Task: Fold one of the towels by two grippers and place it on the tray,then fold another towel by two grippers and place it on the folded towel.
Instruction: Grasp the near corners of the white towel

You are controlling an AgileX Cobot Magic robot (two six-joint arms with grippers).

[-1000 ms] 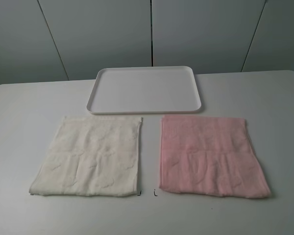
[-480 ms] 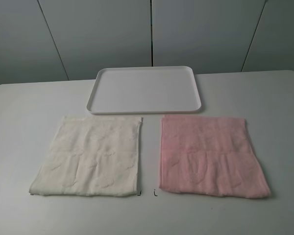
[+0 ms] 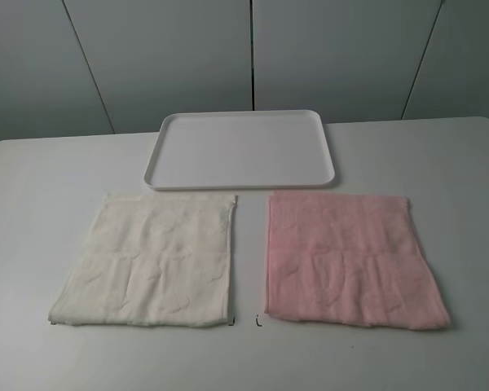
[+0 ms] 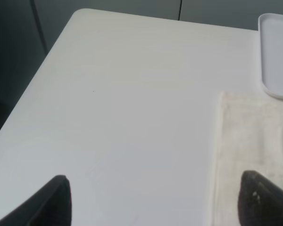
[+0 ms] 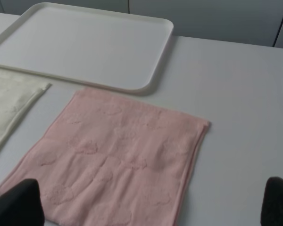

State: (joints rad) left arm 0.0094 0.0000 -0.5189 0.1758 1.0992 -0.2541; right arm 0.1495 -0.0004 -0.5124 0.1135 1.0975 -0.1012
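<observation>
A cream towel (image 3: 151,258) lies flat on the left of the white table, and a pink towel (image 3: 349,257) lies flat on the right. A white tray (image 3: 241,148) sits empty behind them. Neither arm shows in the high view. In the left wrist view my left gripper (image 4: 153,200) is open above bare table, with the cream towel's edge (image 4: 247,146) by one fingertip. In the right wrist view my right gripper (image 5: 151,207) is open over the near part of the pink towel (image 5: 118,162), with the tray (image 5: 80,44) beyond.
The table's left edge and rounded corner (image 4: 61,37) show in the left wrist view. Grey cabinet panels (image 3: 253,57) stand behind the table. Small dark marks (image 3: 258,321) lie on the table between the towels' front corners.
</observation>
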